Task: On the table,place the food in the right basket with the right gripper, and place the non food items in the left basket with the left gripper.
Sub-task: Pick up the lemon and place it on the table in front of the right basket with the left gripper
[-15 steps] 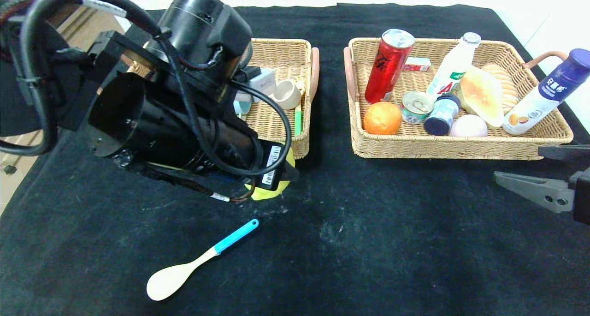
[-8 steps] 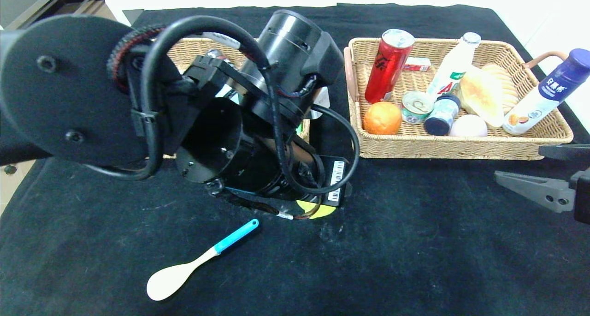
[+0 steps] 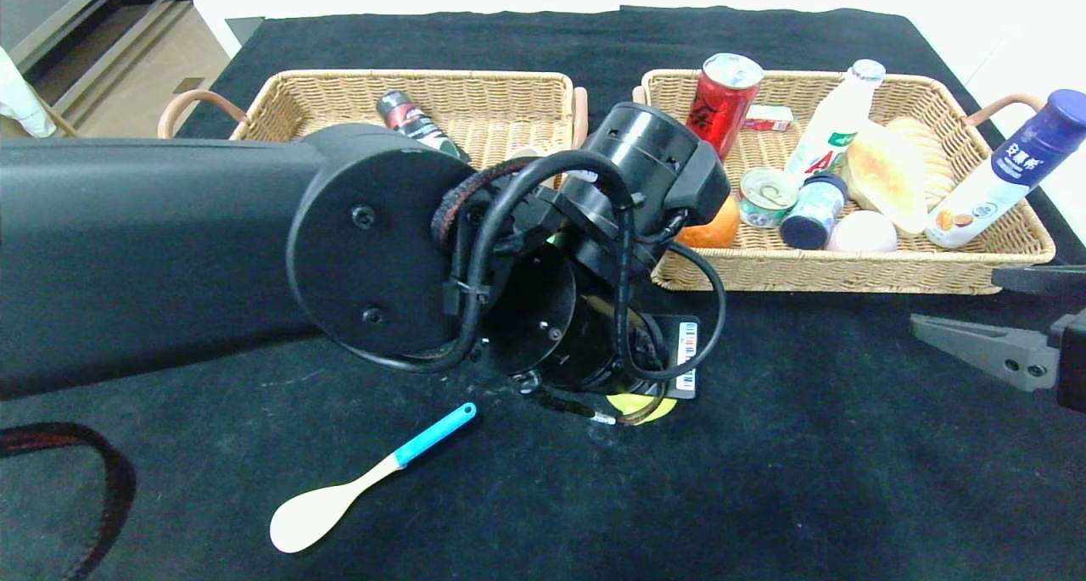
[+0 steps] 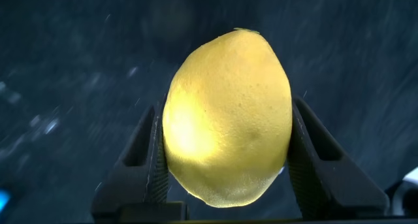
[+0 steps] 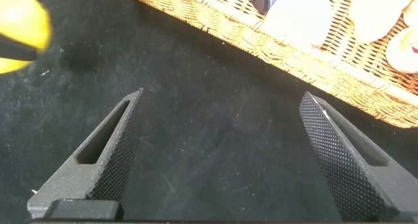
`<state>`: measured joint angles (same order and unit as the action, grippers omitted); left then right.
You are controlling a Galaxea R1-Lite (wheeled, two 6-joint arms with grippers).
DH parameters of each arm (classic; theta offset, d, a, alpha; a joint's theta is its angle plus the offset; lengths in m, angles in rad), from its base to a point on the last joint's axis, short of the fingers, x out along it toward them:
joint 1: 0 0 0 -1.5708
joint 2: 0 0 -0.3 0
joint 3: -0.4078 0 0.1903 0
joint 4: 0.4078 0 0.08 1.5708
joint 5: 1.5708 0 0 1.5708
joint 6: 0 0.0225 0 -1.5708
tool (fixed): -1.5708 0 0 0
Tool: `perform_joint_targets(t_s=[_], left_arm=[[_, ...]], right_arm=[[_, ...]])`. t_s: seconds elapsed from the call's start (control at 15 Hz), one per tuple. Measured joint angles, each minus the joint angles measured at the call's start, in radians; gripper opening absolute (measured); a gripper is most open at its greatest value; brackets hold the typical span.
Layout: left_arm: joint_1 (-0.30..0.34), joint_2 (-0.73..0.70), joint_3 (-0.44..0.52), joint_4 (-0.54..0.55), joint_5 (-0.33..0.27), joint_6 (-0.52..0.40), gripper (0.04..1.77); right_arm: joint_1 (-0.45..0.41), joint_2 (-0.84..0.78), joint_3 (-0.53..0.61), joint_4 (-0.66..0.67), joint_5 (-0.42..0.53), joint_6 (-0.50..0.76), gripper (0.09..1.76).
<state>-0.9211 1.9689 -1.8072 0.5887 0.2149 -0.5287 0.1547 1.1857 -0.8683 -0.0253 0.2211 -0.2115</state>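
My left gripper [image 4: 225, 139] is shut on a yellow lemon [image 4: 227, 116], holding it just above the black cloth. In the head view the lemon [image 3: 640, 408] peeks out under the left wrist, in front of the gap between the baskets. It also shows in the right wrist view [image 5: 19, 29]. A wooden spoon with a blue handle [image 3: 365, 479] lies on the cloth at the front left. The left basket [image 3: 280, 106] holds a dark can [image 3: 411, 121]. The right basket [image 3: 848, 267] holds food. My right gripper [image 5: 222, 152] is open and empty, parked at the right edge [image 3: 976, 343].
The right basket holds a red can [image 3: 717, 106], an orange [image 3: 708, 229], a tin [image 3: 766, 195], bread [image 3: 887, 174], an egg-shaped item [image 3: 861, 231] and bottles [image 3: 1005, 170]. My left arm [image 3: 170, 250] covers much of the left basket and the table's left side.
My left arm has swung right across the table with the lemon, from in front of the left basket to in front of the gap between baskets. The right gripper has not moved.
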Motion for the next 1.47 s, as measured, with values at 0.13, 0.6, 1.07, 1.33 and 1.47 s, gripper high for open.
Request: perform_joint_targets(t_s=[0.13, 0.6, 1.07, 1.33, 1.47], left_arm=[[-0.001, 0.023, -0.001, -0.017, 0.001, -0.015, 1.05], [-0.003, 0.051, -0.001, -0.018, 0.018, -0.01, 1.05], [-0.003, 0.053, 0.001, -0.017, 0.021, -0.007, 1.4], [-0.003, 0.053, -0.001, -0.017, 0.021, -0.007, 1.52], [-0.003, 0.051, -0.001, -0.017, 0.02, -0.005, 1.57]], right_arm=[[0.0, 0.0, 0.0, 0.0, 0.0, 0.0, 1.71], [0.0, 0.0, 0.0, 0.0, 0.0, 0.0, 1.71], [0.0, 0.0, -0.001, 0.0, 0.0, 0.001, 1.71], [0.0, 0.0, 0.0, 0.0, 0.0, 0.001, 1.71], [0.0, 0.0, 0.0, 0.0, 0.0, 0.0, 1.71]])
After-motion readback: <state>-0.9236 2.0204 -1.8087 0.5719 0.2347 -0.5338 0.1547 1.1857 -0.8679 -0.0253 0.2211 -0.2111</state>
